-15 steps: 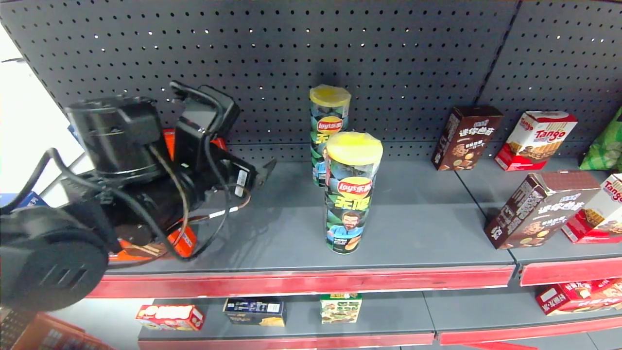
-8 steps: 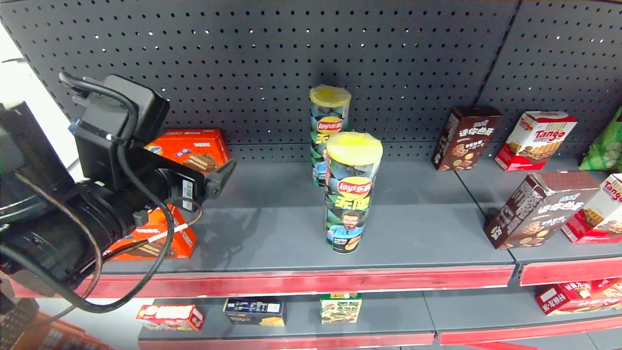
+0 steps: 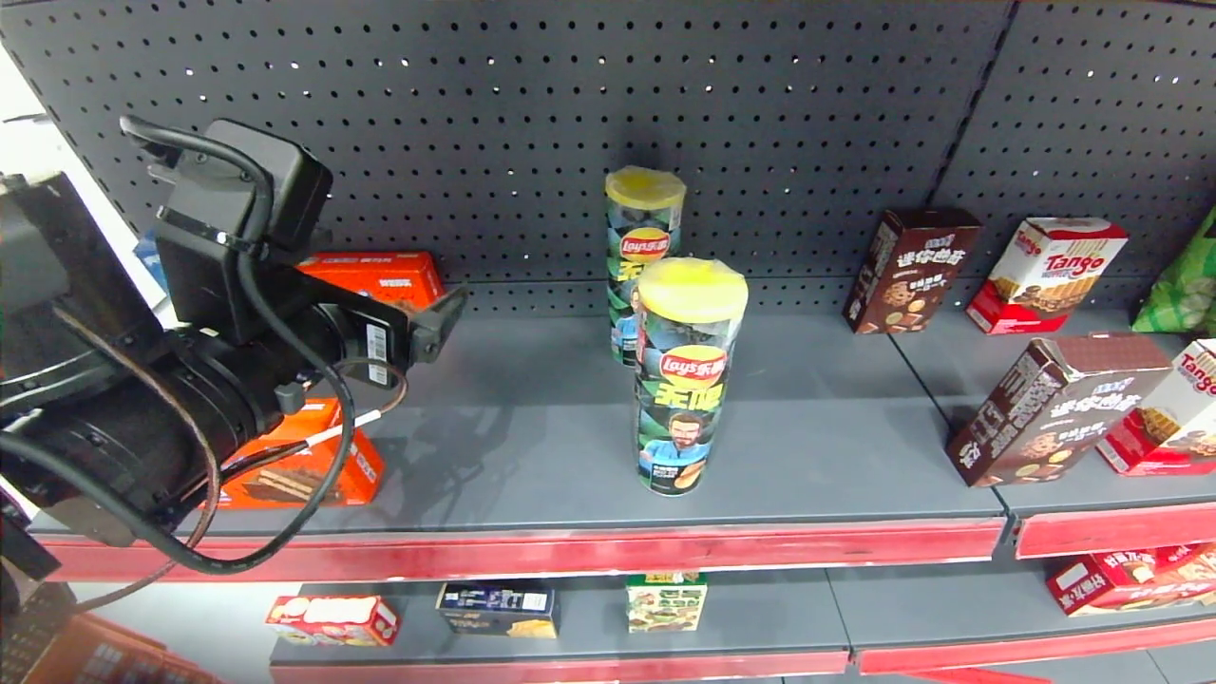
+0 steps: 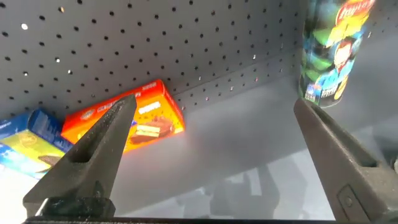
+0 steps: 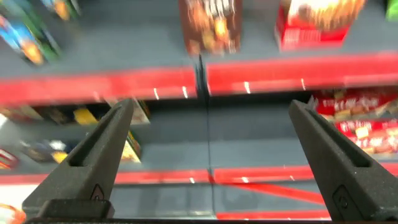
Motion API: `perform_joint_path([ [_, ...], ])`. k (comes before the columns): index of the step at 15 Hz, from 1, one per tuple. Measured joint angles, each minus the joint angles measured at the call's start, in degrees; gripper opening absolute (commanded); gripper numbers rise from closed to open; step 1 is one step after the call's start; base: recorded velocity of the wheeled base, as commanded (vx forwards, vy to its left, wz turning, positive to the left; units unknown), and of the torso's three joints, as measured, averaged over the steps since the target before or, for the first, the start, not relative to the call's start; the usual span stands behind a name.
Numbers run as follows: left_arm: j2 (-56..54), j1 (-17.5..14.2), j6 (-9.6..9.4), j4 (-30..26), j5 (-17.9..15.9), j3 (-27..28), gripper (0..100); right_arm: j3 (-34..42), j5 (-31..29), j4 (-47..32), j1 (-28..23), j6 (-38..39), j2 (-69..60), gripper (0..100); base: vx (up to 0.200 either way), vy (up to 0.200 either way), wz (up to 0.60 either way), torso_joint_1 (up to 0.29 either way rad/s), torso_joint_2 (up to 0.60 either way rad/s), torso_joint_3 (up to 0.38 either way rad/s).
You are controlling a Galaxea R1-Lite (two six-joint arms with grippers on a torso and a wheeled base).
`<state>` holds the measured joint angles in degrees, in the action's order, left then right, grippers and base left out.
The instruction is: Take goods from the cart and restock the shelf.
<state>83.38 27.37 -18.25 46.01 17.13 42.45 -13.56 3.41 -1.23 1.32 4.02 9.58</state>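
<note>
- The front orange box (image 3: 302,470) lies flat at the front left of the grey shelf (image 3: 532,437). It has a wafer picture on its face and is partly hidden behind my left arm.
- The back orange box (image 3: 380,274) rests against the perforated rear wall, with a blue and yellow packet (image 4: 25,140) just beside it.
- My left pincer (image 3: 439,321) is spread wide and holds nothing. It hangs roughly level above the left part of the shelf, near the back orange box but apart from it.
- Its tips point across the shelf toward two tall chip cans (image 3: 689,375) with yellow lids, which stand upright one behind the other, well apart from the pincer.
- My right pincer (image 5: 211,106) is also spread and empty. It faces red-edged lower shelves (image 5: 249,81), where the packets are too blurred to tell apart.
</note>
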Motion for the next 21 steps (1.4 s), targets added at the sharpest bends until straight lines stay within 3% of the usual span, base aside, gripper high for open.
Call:
perform_joint_path([
  [4,1.32,-0.02,-0.06,1.4,-0.05,-0.39,100,-16.04,3.8,0.63,7.5,-5.63,21.09,100,0.0,0.0,0.0,0.0,0.0,0.0],
  [8,2.01,0.05,-0.2,2.35,-0.11,-1.6,100,-24.81,4.82,0.99,21.09,-8.18,38.73,100,0.0,0.0,0.0,0.0,0.0,0.0],
  [11,2.04,0.07,-0.28,2.46,-0.2,-2.73,100,-29.83,4.22,1.1,28.31,-8.45,48.38,100,0.0,0.0,0.0,0.0,0.0,0.0],
  [15,1.93,0.16,-0.35,2.41,-0.2,-3.04,100,-31.2,2.17,0.94,32.61,-8.47,55.49,100,0.0,0.0,0.0,0.0,0.0,0.0],
  [21,1.1,0.28,-0.39,2.27,-0.2,-2.97,100,-34.05,0.04,1.16,33.72,-8.4,63.77,100,0.0,0.0,0.0,0.0,0.0,0.0],
])
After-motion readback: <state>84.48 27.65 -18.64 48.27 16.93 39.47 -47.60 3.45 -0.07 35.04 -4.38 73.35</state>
